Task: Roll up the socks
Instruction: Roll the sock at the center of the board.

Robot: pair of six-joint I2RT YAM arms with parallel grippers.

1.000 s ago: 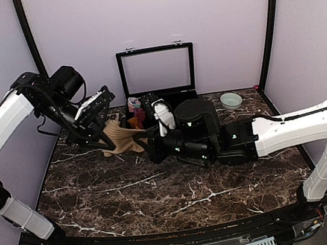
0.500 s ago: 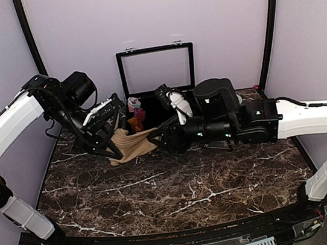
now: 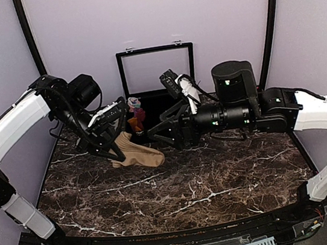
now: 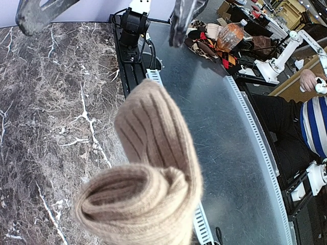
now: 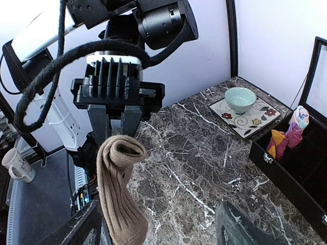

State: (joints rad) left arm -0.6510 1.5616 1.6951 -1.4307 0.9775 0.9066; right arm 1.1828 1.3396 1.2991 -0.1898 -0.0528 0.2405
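The dark stone table fills the middle of the top view. I work there because socks need a flat place to roll on. In the upper middle stands the black box with its lid up, I think so that rolled socks can go in. The tan sock is left of the middle. It hangs from my left pincer, and its low end hangs free well above the table. My left pincer is pinched tight on the top of it, where the sock curls over into a loop. I think I hold it up so that it hangs straight. My right pincer is just right of the sock, wide apart with nothing in it, and it points at the sock as if ready to take the loose end. The red and orange socks sit in the left end of the box. The little green bowl, at the upper right of my right wrist view, is well apart from my job.
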